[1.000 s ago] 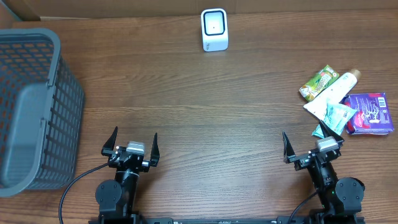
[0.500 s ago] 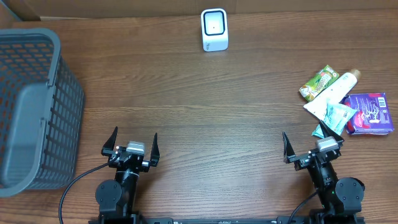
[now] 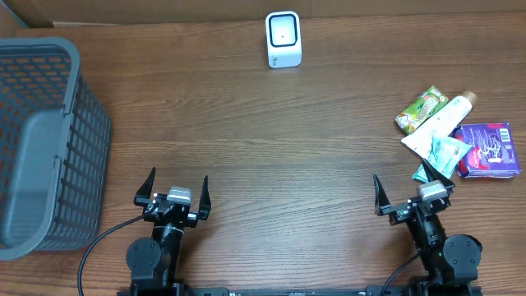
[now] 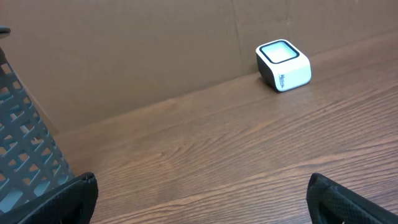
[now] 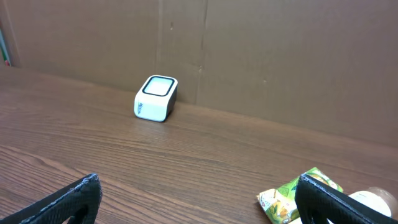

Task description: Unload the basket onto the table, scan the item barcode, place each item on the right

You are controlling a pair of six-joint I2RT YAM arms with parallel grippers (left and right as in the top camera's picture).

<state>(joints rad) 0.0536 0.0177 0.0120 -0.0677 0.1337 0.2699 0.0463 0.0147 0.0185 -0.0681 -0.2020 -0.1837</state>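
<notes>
Currently left fingers (image 3: 148, 186) and right fingers (image 3: 378, 196) gape, scanner (image 3: 283, 39) well beyond.

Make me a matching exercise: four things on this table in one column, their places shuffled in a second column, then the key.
Things:
1. basket
2. scanner
3. purple packet
4. left gripper

Places, seen from overhead:
A. far side, centre
B. far left
C. near side, left of centre
D. far right

Pairs: 1-B, 2-A, 3-D, 4-C
</notes>
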